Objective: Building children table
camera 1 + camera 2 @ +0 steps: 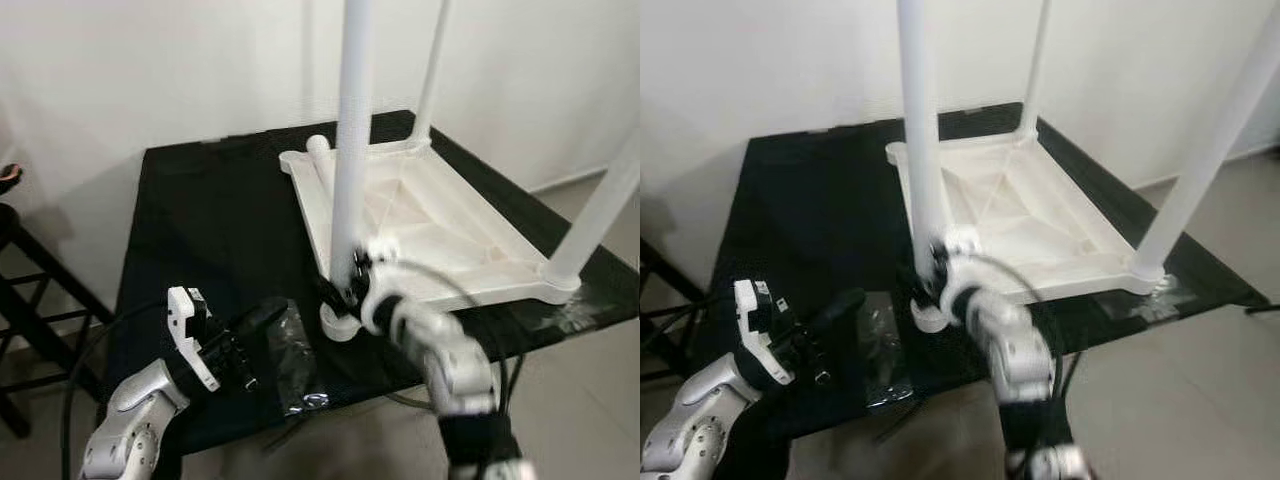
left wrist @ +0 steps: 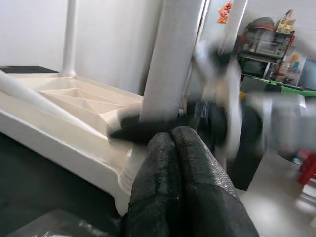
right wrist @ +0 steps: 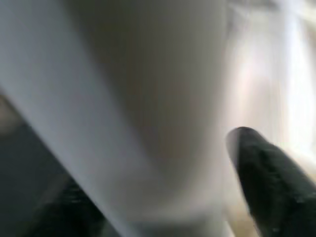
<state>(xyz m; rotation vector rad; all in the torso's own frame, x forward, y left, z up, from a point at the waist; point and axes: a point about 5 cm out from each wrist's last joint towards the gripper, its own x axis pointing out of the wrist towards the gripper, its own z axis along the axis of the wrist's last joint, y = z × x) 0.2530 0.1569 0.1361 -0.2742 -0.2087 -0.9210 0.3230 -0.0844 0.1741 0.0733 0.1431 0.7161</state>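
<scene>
Three legs already stand on the upturned tabletop (image 1: 430,225) on the black bench (image 1: 210,230). Your right gripper (image 1: 345,285) is open around the near leg (image 1: 350,150) at its socket; seat it next. Left gripper (image 1: 235,345), fingers pressed together, idles beside.

Head cams look down; wrist cams close on table leg (image 1: 352,150).
</scene>
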